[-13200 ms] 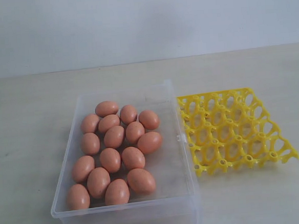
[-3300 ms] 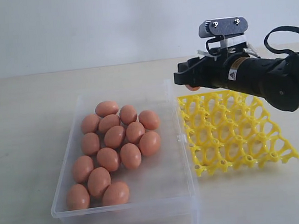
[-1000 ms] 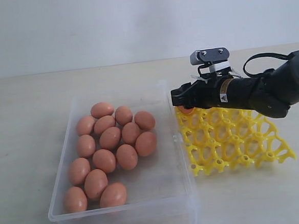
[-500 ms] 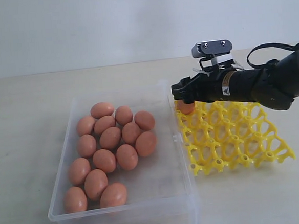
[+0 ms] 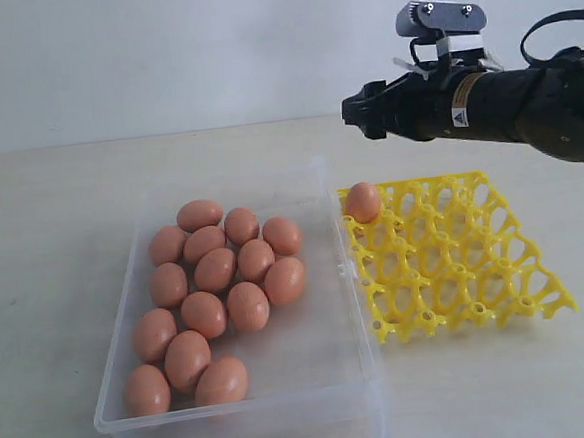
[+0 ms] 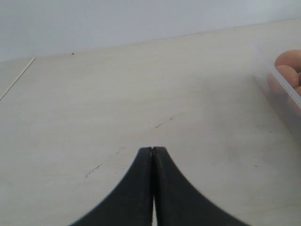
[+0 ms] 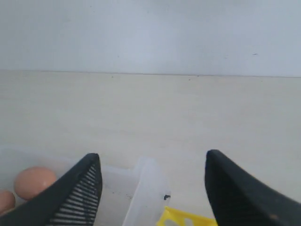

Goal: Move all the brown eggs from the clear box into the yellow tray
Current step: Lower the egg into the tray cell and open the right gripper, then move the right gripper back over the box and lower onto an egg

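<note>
In the clear box (image 5: 332,328), fifteen brown eggs (image 5: 215,269); yellow tray (image 5: 476,311) holds one

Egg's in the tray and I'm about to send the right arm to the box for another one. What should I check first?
1. Right gripper open and empty: ok.
2. Placed egg in the yellow tray's corner cup, next to the clear box: ok.
3. Placed egg fully settled in its cup: cannot tell.
4. Right gripper raised clear of the tray and the placed egg: ok.
5. Brown eggs left in the clear box, open from above: ok, about fifteen.
6. Left gripper shut, over bare table, beside the box: ok.
</note>
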`<act>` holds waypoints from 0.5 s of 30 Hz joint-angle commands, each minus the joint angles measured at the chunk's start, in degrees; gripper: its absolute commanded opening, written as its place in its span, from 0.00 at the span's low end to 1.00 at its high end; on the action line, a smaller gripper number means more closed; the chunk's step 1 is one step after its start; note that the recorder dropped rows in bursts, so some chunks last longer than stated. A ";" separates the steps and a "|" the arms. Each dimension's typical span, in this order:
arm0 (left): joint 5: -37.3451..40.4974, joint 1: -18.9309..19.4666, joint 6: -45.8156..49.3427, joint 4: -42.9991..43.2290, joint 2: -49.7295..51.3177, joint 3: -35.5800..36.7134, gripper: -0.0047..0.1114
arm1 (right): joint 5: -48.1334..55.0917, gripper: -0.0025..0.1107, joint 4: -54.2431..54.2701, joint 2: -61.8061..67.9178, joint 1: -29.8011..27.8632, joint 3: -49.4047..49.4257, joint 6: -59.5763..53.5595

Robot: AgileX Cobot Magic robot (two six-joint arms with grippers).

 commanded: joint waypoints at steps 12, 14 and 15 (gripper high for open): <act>-0.35 0.13 -0.26 -0.06 -0.32 -0.23 0.04 | 34.04 0.09 12.65 -3.93 17.72 -8.16 -21.02; -0.35 0.13 -0.26 -0.06 -0.32 -0.23 0.04 | 42.96 0.09 27.13 -3.48 21.44 -11.55 -35.67; -0.35 0.13 -0.26 -0.06 -0.32 -0.23 0.04 | 52.56 0.09 36.94 -2.28 23.51 -15.12 -44.69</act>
